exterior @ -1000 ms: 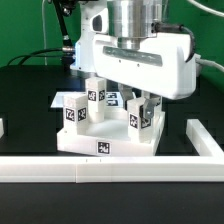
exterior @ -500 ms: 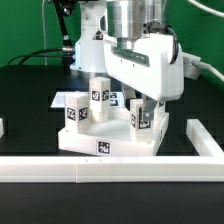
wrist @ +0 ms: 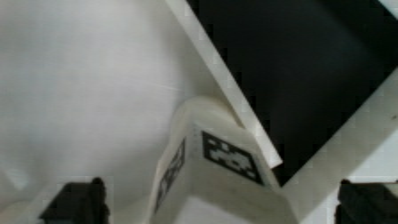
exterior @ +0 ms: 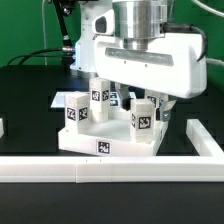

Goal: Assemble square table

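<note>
**White leg seating at the slab corner**

Black fingertips (wrist: 75,200) are showing at the wrist view's edge, straddling a tagged leg (wrist: 214,160); they are not pinching it. The gripper (exterior: 150,100) is hanging over the leg (exterior: 143,120) on the exterior view's right, probably for screwing it into its socket. Three more legs are standing on the slab (exterior: 100,148), which is lying just behind the rail (exterior: 110,168).

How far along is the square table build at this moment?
Four tagged white block legs stand on the white square plastic tabletop slab: at its left, back and right. The claw hovers at the right leg; its grip is open. The fourth leg is partly hidden behind the claw.
</note>
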Available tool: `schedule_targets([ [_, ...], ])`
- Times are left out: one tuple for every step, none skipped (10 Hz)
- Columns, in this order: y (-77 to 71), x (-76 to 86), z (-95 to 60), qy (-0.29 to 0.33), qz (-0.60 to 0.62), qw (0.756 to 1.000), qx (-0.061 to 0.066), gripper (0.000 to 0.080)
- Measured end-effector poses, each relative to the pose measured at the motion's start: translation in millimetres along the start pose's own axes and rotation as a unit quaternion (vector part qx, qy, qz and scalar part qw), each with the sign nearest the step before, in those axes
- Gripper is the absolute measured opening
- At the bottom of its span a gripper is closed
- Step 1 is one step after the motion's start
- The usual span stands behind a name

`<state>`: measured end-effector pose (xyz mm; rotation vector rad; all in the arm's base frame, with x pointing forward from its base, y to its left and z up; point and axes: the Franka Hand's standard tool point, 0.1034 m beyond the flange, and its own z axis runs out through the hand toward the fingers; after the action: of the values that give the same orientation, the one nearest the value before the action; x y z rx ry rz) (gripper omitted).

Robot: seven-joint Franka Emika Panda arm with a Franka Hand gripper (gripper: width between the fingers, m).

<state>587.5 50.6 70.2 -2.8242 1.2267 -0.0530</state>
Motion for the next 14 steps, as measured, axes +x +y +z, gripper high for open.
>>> schedule_targets([
  [0.3, 0.0, 0.2, 0.0, -0.049, 0.999, 0.0, 0.0649],
  [0.2, 0.3, -0.1, 0.0, -0.097, 0.995, -0.001, 0.0649],
  [-0.1, 0.8, -0.5, 0.0, -0.15, 0.989, -0.001, 0.0649],
  [-0.1, 0.8, -0.5, 0.0, -0.175, 0.985, -0.001, 0.0649],
  [0.0, 1.1, -0.6, 0.0, -0.228, 0.974, -0.001, 0.0649],
  [0.0, 1.1, -0.6, 0.0, -0.269, 0.963, -0.001, 0.0649],
  [0.5, 1.9, -0.7, 0.0, -0.305, 0.952, -0.001, 0.0649],
  [1.6, 4.0, -1.1, 0.0, -0.334, 0.942, -0.001, 0.0649],
  [2.7, 5.5, -1.2, 0.0, -0.363, 0.932, -0.001, 0.0649],
  [3.4, 6.3, -1.3, 0.001, -0.383, 0.924, -0.001, 0.0649],
  [3.7, 6.6, -1.3, 0.002, -0.43, 0.903, -0.006, 0.0649],
  [3.8, 6.8, -1.3, 0.002, -0.452, 0.892, -0.008, 0.0649],
  [3.9, 7.1, -1.4, 0.003, -0.459, 0.888, -0.01, 0.0649],
  [4.2, 7.5, -1.4, 0.003, -0.461, 0.887, -0.01, 0.0545],
])
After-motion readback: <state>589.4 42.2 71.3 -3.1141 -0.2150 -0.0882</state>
